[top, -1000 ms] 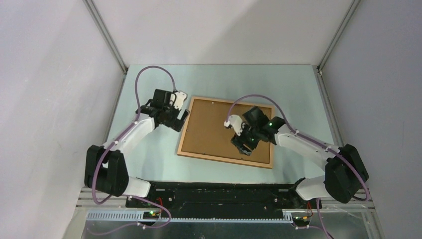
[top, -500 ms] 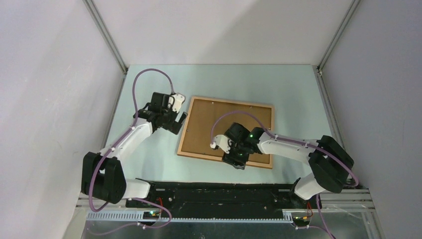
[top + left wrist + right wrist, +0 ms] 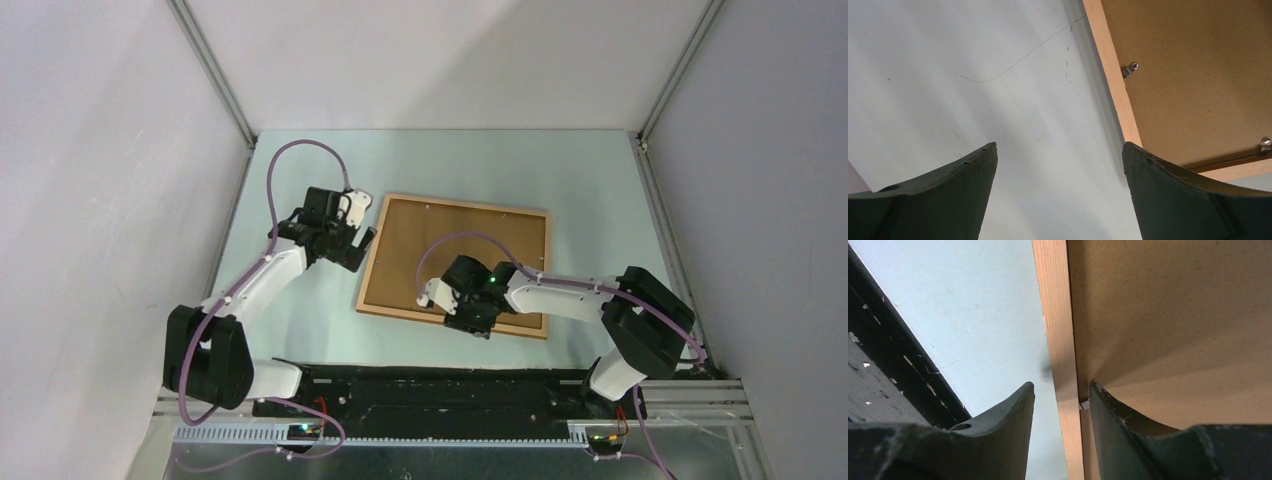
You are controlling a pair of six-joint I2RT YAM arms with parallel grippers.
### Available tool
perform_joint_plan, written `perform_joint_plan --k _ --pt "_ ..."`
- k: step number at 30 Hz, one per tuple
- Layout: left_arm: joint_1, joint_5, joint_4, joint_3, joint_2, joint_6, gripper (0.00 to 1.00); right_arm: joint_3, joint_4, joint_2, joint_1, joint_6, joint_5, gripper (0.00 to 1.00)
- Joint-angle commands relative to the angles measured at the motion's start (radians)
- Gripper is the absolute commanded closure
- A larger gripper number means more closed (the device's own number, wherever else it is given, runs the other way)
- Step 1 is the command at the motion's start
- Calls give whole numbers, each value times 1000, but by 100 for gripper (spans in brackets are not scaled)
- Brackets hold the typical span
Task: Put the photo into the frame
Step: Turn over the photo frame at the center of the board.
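Note:
The frame [image 3: 369, 265] lies face down on the pale table with the brown backing board [image 3: 455, 245] set inside it. The photo is hidden. My right gripper [image 3: 468, 322] is at the frame's near rail [image 3: 1058, 340]. It straddles that rail, one finger over the table and the other on the backing board [image 3: 1173, 315] beside a small tab [image 3: 1084, 404]. Its jaws [image 3: 1061, 386] are partly open, with table showing between the outer finger and the rail. My left gripper [image 3: 362, 246] hangs wide open [image 3: 1059, 150] just left of the frame's left rail [image 3: 1111, 85], holding nothing.
Several metal clips [image 3: 1130, 69] [image 3: 1264, 145] sit on the backing board's edges. A black base bar [image 3: 450, 385] runs along the near table edge, close behind the right gripper. Grey walls enclose the table on three sides.
The right arm swung from over the middle of the backing board down to the frame's near rail, and its jaws narrowed. The left arm barely moved.

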Motion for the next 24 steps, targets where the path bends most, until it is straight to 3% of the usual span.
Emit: perform_joint_plan --k 1,5,10,17,24 --pt "4 -8 16 -13 -46 21 1 -4 24 17 18 3 23 53" --pt "4 -10 16 -24 -65 30 1 -2 27 38 23 8 30 60" --pt "4 12 15 -56 -122 62 2 19 3 39 18 3 0 78" --pt "3 149 4 -129 -277 143 2 97 -93 -17 -34 -39 -122 100" --pt "-55 250 -35 -124 -435 210 0 283 -263 -71 -80 -130 -269 100"
